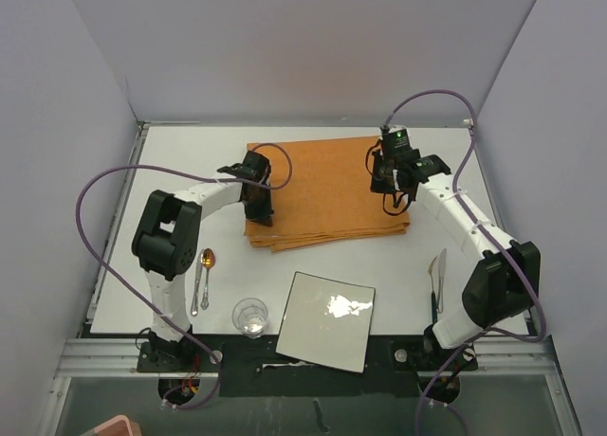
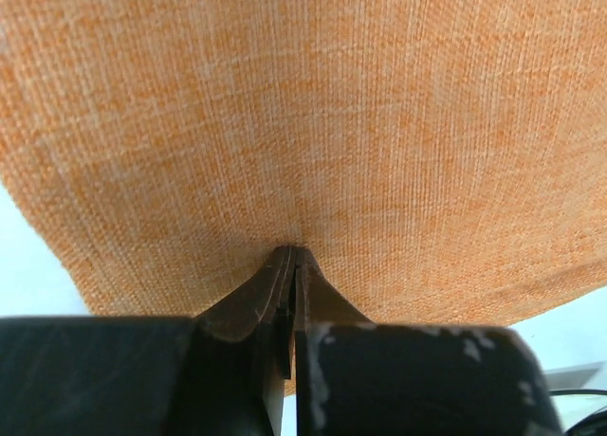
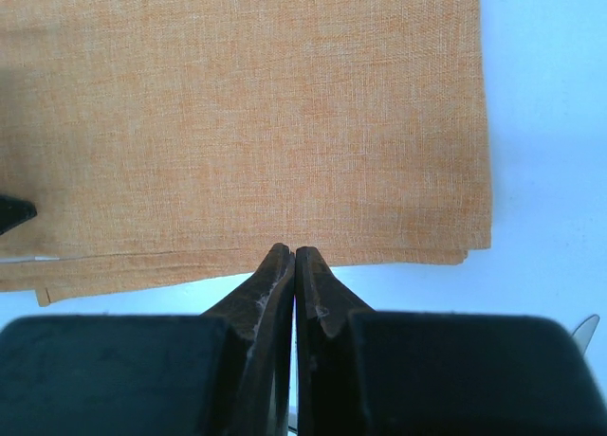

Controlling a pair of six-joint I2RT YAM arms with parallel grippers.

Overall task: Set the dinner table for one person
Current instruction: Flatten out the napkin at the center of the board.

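Note:
An orange folded cloth (image 1: 327, 191) lies at the back middle of the dinner table (image 1: 180, 161). My left gripper (image 1: 259, 208) is down on the cloth's left edge. In the left wrist view its jaws (image 2: 295, 249) are shut and pinch the weave of the cloth (image 2: 313, 114), which puckers slightly at the tips. My right gripper (image 1: 387, 182) hangs over the cloth's right part. In the right wrist view its jaws (image 3: 295, 251) are shut, with the tips at the near edge of the cloth (image 3: 247, 123) and nothing visibly between them.
A square white plate (image 1: 325, 319) sits at the near edge, partly off the tabletop, with a clear glass (image 1: 250, 316) to its left. A spoon (image 1: 207, 262) and a second utensil (image 1: 196, 289) lie near the left arm. A knife (image 1: 437, 270) lies by the right arm.

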